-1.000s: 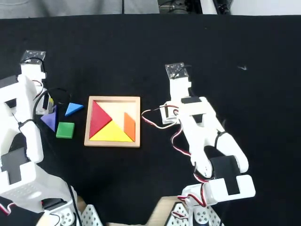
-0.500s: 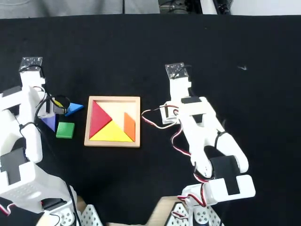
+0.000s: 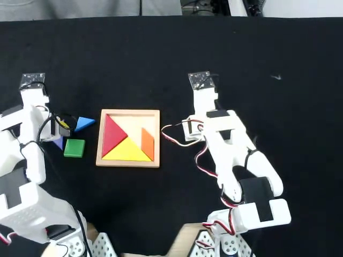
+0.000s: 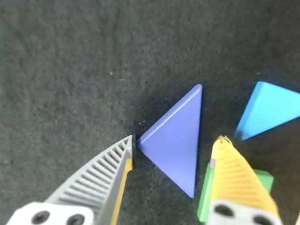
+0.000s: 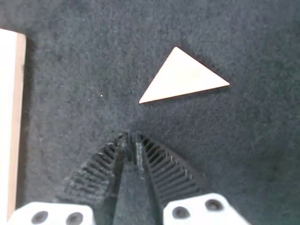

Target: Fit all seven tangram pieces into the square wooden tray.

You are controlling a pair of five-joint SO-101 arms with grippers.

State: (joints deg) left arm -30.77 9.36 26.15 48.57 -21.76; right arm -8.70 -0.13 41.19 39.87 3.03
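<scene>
Tray (image 3: 128, 138) lies left of the tabletop's centre, holding a red piece (image 3: 113, 134), a yellow piece (image 3: 128, 152) and an orange piece (image 3: 147, 140). Left tool (image 4: 176, 144) stands open astride the purple triangle (image 4: 180, 126), gripping nothing. Blue triangle (image 4: 268, 108) and green square (image 3: 74, 148) lie just beside, toward the left edge. Right tool (image 5: 131, 139) is closed and empty, near a pale triangle (image 5: 182, 78).
</scene>
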